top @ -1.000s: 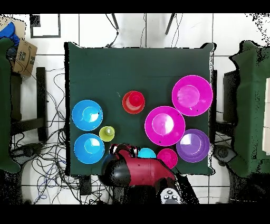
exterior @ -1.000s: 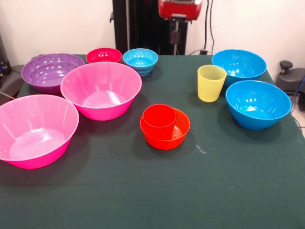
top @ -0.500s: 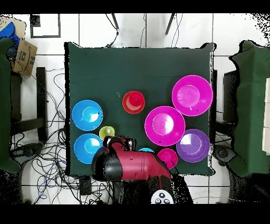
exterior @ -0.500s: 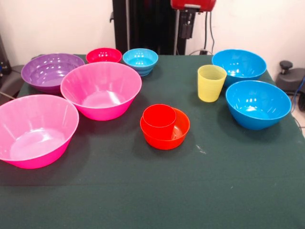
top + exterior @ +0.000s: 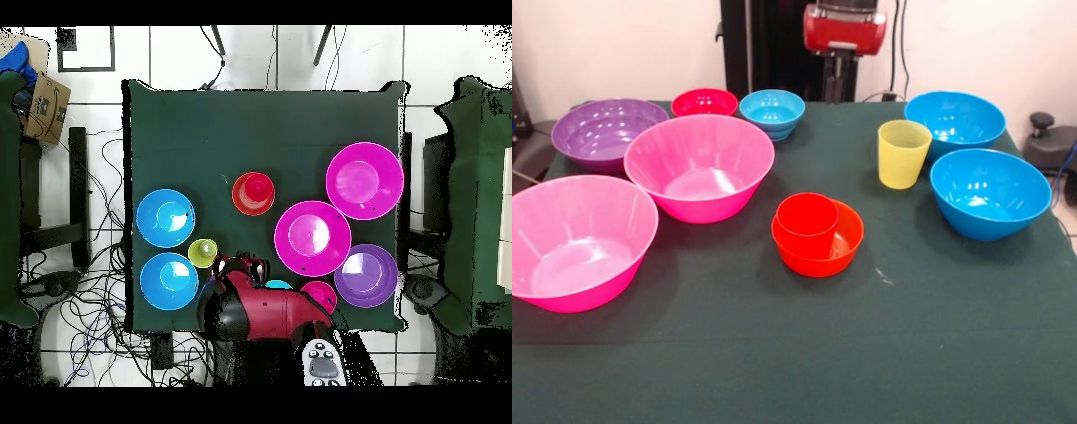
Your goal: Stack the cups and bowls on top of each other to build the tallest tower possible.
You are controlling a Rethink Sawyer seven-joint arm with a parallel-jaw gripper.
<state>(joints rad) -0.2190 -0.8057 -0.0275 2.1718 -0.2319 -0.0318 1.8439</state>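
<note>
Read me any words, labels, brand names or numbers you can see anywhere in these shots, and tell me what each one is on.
No text can be read.
Cardboard box at the overhead view's left edge: dark markings on its side, too small and blurred to read.
The bowls, the red cup, the yellow cup and the green tablecloth: no print or labels show.
The arm's red housing: no legible marking.

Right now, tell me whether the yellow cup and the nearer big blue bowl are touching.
Apart. The front view shows a strip of green cloth between the yellow cup and the blue bowl; the overhead view shows the same gap.
</note>
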